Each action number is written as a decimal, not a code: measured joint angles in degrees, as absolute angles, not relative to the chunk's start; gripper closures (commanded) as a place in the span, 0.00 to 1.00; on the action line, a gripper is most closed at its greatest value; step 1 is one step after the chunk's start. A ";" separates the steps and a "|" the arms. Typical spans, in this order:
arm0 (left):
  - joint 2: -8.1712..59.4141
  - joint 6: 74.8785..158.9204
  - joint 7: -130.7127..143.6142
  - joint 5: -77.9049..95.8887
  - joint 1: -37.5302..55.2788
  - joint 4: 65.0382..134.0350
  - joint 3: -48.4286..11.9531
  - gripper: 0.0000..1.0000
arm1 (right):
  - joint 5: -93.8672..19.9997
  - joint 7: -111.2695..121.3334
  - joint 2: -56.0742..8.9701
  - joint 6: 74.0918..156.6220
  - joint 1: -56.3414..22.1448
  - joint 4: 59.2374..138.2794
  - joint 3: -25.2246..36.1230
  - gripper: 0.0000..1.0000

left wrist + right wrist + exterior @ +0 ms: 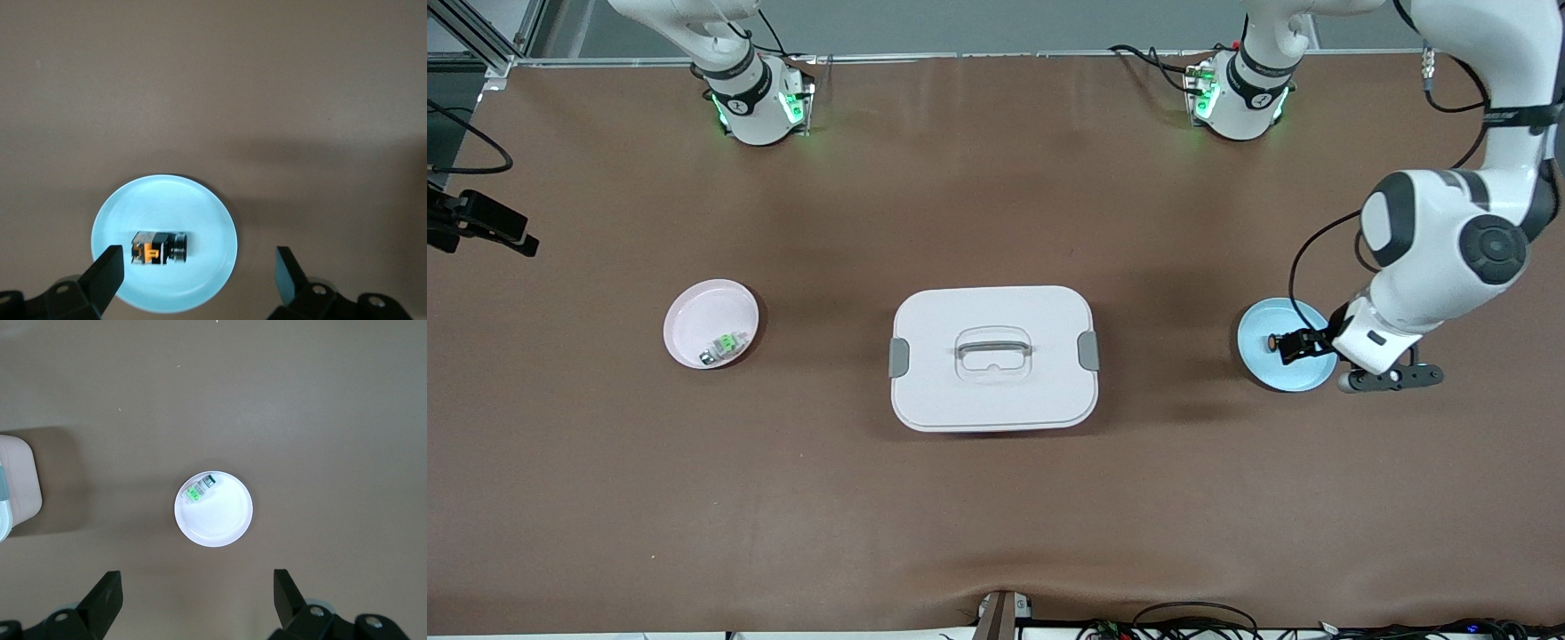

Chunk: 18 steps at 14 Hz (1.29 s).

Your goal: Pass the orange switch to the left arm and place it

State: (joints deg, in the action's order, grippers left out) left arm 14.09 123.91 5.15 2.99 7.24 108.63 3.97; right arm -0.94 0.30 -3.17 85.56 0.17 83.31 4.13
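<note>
The orange switch [1272, 340] [159, 247], tiny and black with an orange end, lies on its side in a small blue dish [1272, 318] [167, 203] toward the left arm's end of the table. My left gripper [1303, 345] [198, 260] hangs open well above that dish, with the switch nearer one finger and untouched. The white lidded box [994, 356] [17, 487] sits mid-table between the two dishes. My right gripper [197, 581] is open and empty, high above the table beside a pink dish [687, 311] [223, 519]; it shows at the left edge of the front view.
A small green-and-silver component [725, 345] [199, 490] lies in the pink dish toward the right arm's end. The box has grey side latches and a translucent handle on top. My black right gripper [480, 227] sticks in at the table's edge by the right arm's end.
</note>
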 measured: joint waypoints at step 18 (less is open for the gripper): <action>-8.35 107.09 4.33 0.88 7.34 110.40 3.93 0.00 | -0.97 0.30 -3.16 85.44 0.30 83.25 4.38 0.00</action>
State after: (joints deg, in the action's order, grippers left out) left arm -8.35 107.09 4.33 0.88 7.34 110.40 3.93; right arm -0.97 0.30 -3.16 85.44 0.30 83.25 4.38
